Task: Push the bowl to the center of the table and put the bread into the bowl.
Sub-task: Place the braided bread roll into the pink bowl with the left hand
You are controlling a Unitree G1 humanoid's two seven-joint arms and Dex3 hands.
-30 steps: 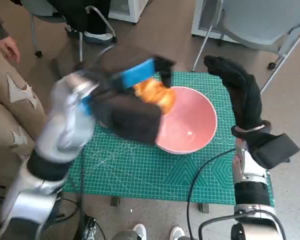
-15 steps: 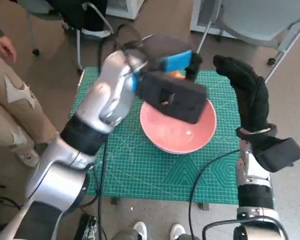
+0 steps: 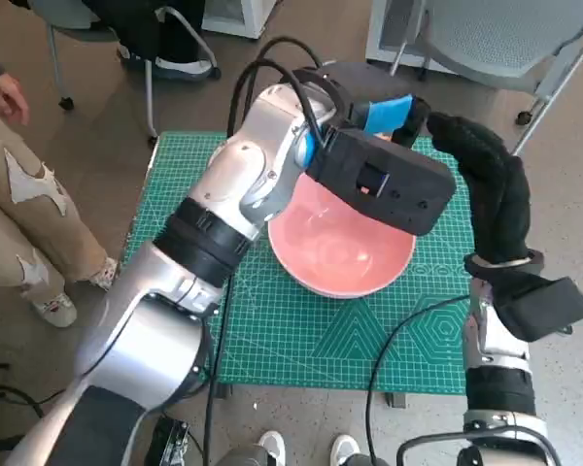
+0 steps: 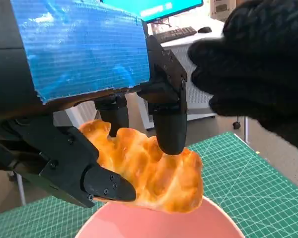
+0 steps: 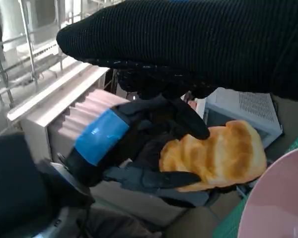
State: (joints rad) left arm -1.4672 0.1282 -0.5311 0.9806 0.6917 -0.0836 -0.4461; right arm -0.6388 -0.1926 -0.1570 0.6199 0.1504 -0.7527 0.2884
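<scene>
The pink bowl (image 3: 340, 254) stands on the green cutting mat (image 3: 272, 330), right of its middle. My left arm reaches across above the bowl; its hand (image 3: 389, 115) is over the bowl's far right rim. The head view hides the bread. In the left wrist view the golden bread (image 4: 149, 171) is pinched between the black fingers (image 4: 169, 124), just above the bowl's rim (image 4: 154, 225). The right wrist view shows the bread (image 5: 213, 153) in my left hand (image 5: 104, 134) beside the bowl (image 5: 278, 203). My right hand (image 3: 488, 194) stands upright and empty at the bowl's right side, close to the left hand.
A person in tan trousers (image 3: 24, 218) sits left of the table, one hand (image 3: 5, 95) showing. Chair legs (image 3: 151, 73) and a grey chair (image 3: 505, 34) stand beyond the far edge. A black cable (image 3: 394, 335) crosses the mat's near right corner.
My left arm has swung from the left of the bowl across to its far right rim, carrying the bread. The right hand has stayed by the bowl's right side. The camera has shifted a little.
</scene>
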